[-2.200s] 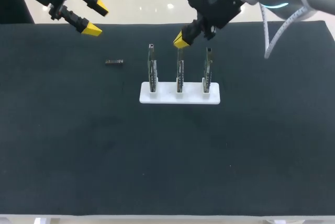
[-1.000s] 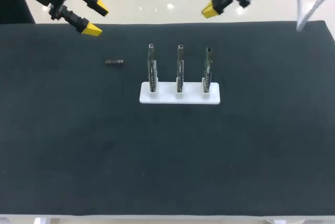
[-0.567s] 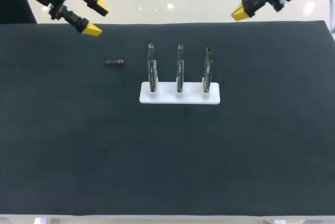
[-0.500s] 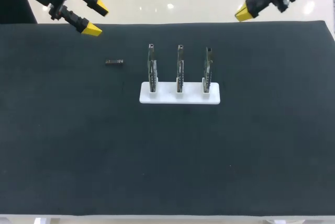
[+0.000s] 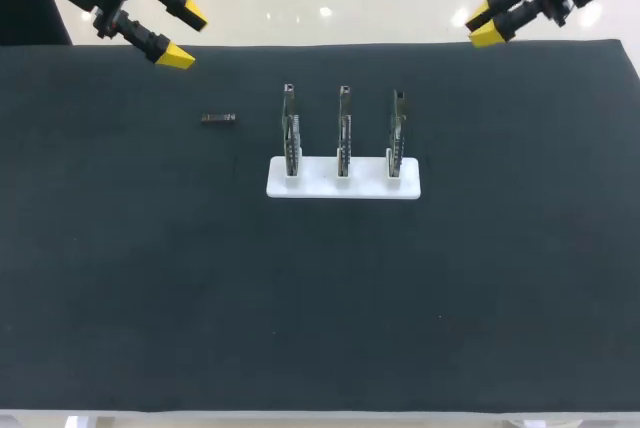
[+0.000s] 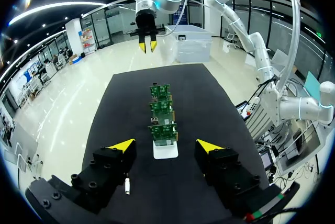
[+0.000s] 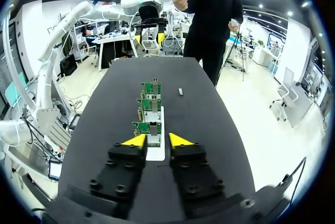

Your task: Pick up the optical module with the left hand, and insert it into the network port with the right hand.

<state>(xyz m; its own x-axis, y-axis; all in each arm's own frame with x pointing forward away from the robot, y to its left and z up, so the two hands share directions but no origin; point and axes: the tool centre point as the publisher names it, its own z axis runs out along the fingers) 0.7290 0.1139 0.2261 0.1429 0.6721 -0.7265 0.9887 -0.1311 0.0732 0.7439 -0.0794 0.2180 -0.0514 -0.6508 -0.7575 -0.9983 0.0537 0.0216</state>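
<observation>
Black cloth covers the table, and on it, left of centre in the upper half of the head view, the small dark optical module lies flat on its side, with nothing touching it. Just to its right a white holder carries three circuit boards standing upright in a row; the network port is presumably on one of them, though the ports are too small to make out, as is whether any already has something plugged in. The left gripper hangs at the upper left corner of the frame, above and to the left of the module and well apart from it, with its yellow tips spread wide and nothing between them. The right gripper sits at the upper right, over the far edge of the table, with its tips close together but parted by a narrow gap, and it too is empty. Judging from this layout, the task looks to be past its start: the right gripper has already been at the middle board and has drawn back, though the module still lies on the table.
</observation>
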